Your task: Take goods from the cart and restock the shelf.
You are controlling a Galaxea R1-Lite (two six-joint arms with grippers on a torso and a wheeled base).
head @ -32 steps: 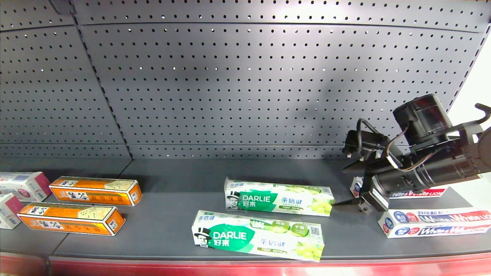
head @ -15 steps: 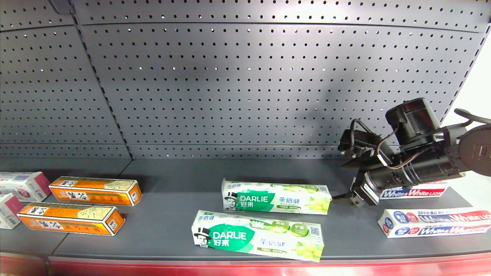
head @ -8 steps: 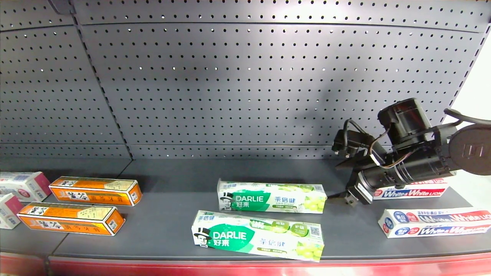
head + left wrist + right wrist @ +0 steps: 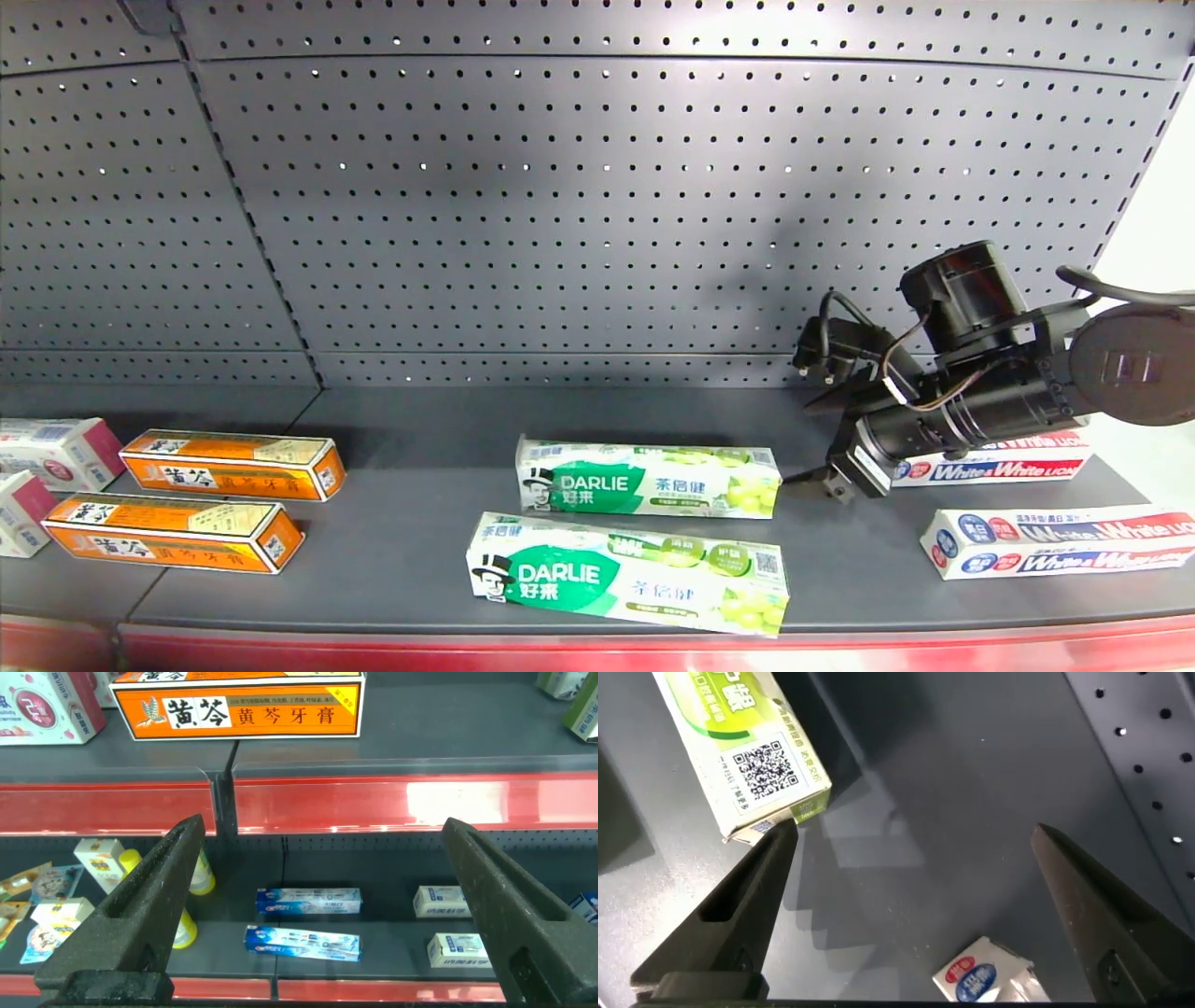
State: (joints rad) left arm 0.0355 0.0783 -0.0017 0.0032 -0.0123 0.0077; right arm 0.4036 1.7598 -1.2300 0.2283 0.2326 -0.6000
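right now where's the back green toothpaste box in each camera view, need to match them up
head view: the back green box lies mid-shelf, behind the front green box, its right end by the right fingers.
right wrist view: its end with the square code sits beside one finger tip.
left wrist view: cannot tell; green slivers past the orange box could be either green box.
shared landmark: the grey shelf board.

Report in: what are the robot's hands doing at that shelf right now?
Right gripper open, one finger at the rear green box's end. Left gripper open, empty, facing the red shelf edge. Front green box close alongside.
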